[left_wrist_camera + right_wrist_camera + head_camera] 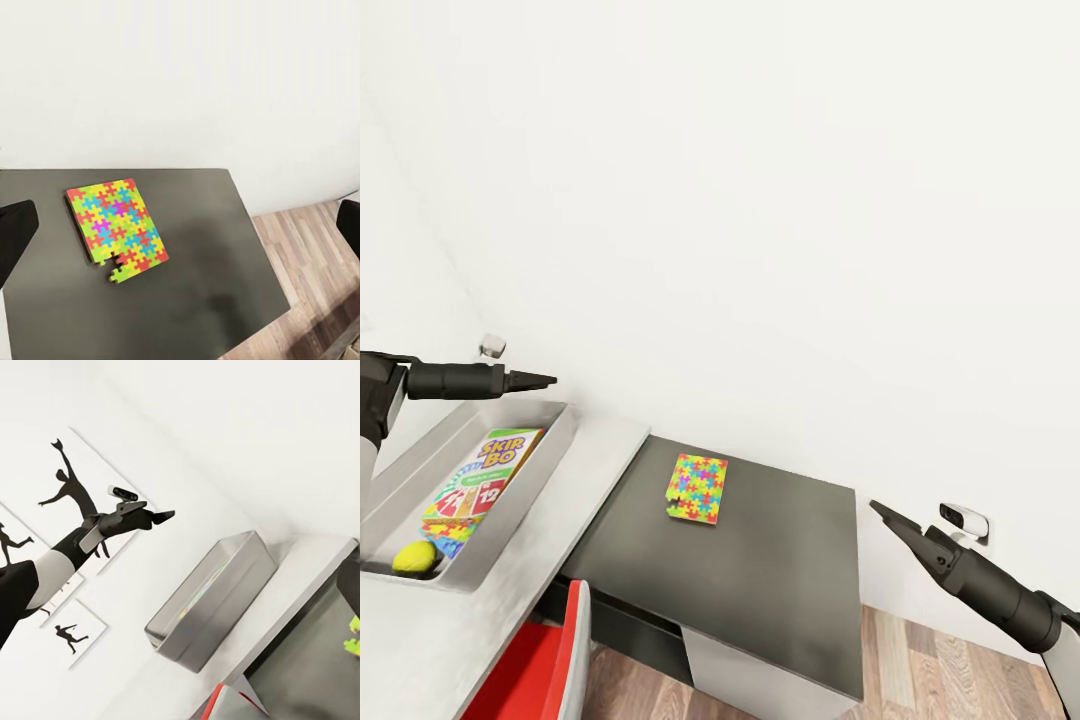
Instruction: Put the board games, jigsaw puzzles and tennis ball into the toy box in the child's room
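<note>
Head view: left hand (545, 380) and right hand (882, 512) both open, empty, touching nothing.

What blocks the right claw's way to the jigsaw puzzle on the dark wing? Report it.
Nothing visible does. The jigsaw puzzle lies alone on the dark grey wing of the table, and the right claw hangs off the wing's right side with only bare surface between them.

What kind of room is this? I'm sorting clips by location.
Probably a child's bedroom or playroom: a jigsaw puzzle lies on a dark desk wing, a Skip-Bo game box sits in a grey bin, and baseball-player silhouette prints hang on the wall.
</note>
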